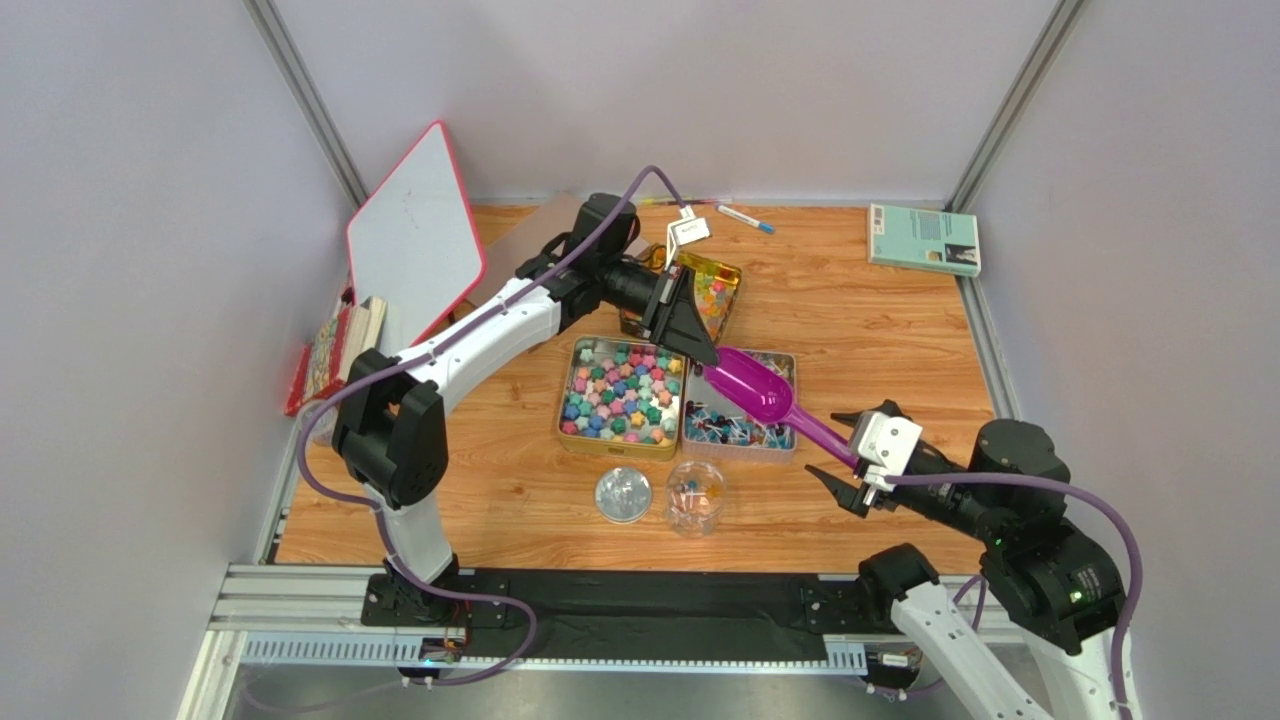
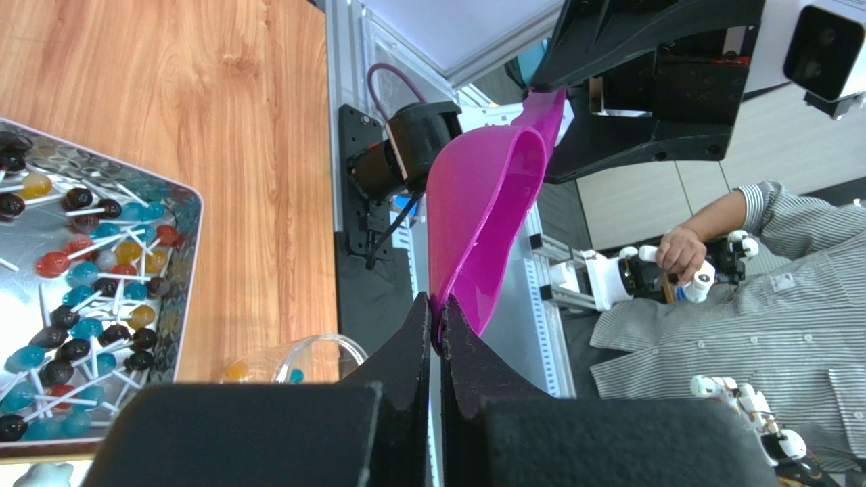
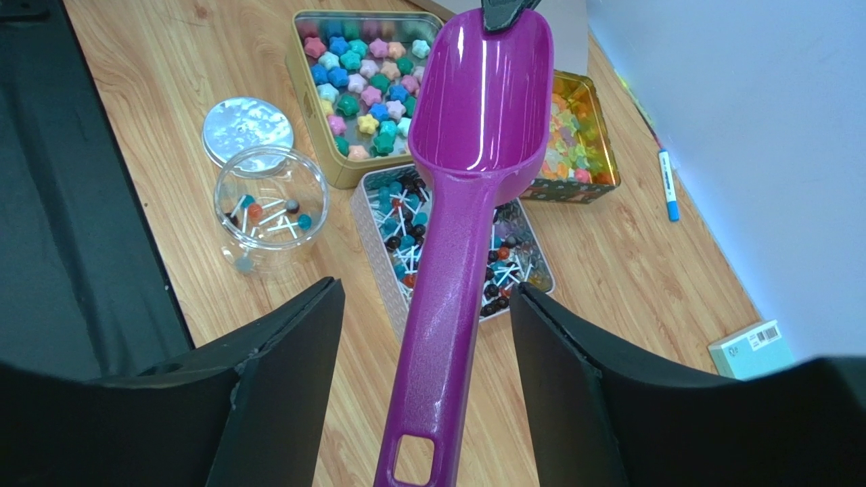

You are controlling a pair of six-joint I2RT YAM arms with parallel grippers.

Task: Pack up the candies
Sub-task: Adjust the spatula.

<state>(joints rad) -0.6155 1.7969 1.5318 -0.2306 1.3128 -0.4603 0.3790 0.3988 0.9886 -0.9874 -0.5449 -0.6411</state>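
Observation:
A purple scoop hangs empty above the silver tin of lollipops. My left gripper is shut on the rim of the scoop's bowl; the fingers pinch its edge. My right gripper is open with the scoop handle between its jaws, clear of both. Pastel star candies fill a gold tin. Orange-yellow candies lie in a tin behind. A clear jar holds a few lollipops.
The jar's lid lies left of the jar. A red-edged whiteboard and books stand at the far left. A teal book and a blue marker lie at the back. A person sits beyond the table front.

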